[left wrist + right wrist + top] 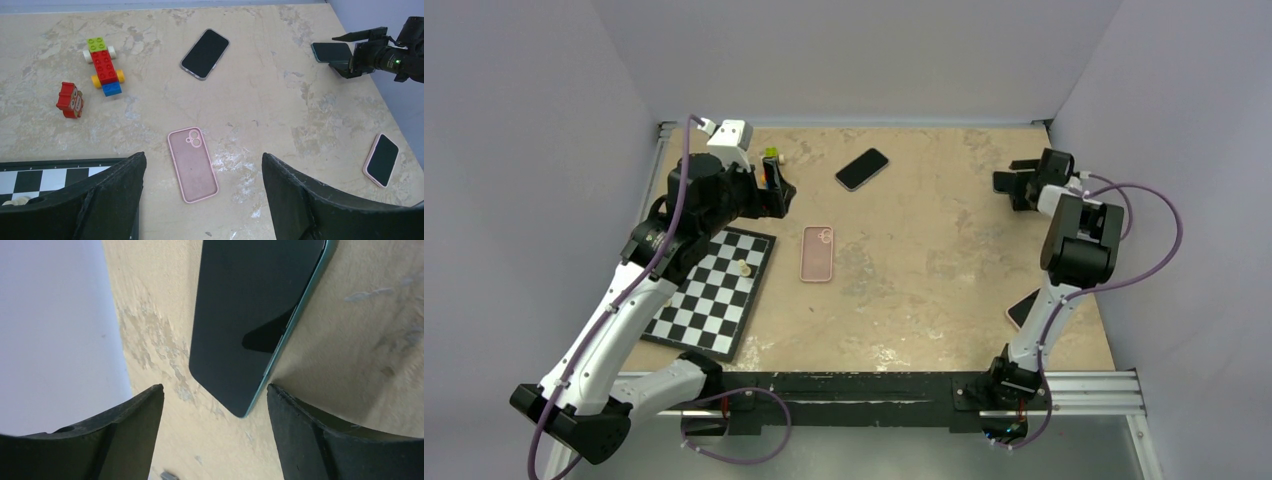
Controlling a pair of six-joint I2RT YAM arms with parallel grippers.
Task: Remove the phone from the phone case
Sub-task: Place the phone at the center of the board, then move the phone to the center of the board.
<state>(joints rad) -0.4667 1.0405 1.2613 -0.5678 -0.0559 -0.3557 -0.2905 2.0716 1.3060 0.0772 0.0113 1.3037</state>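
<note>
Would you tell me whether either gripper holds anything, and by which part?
Nothing is held: left gripper and right gripper are open, the teal-edged phone lying free.

From here I see a black-and-white chessboard (714,292) lying askew on the left near part of the mottled beige surface (924,300), with two pale chess pieces (742,267) standing on it, one close to its far edge. Beyond the board, a toy car of bricks (104,67) sits with green, red and blue blocks in a row and white and yellow wheels. A small red figure (70,100) sits just beside it, apart from it.
</note>
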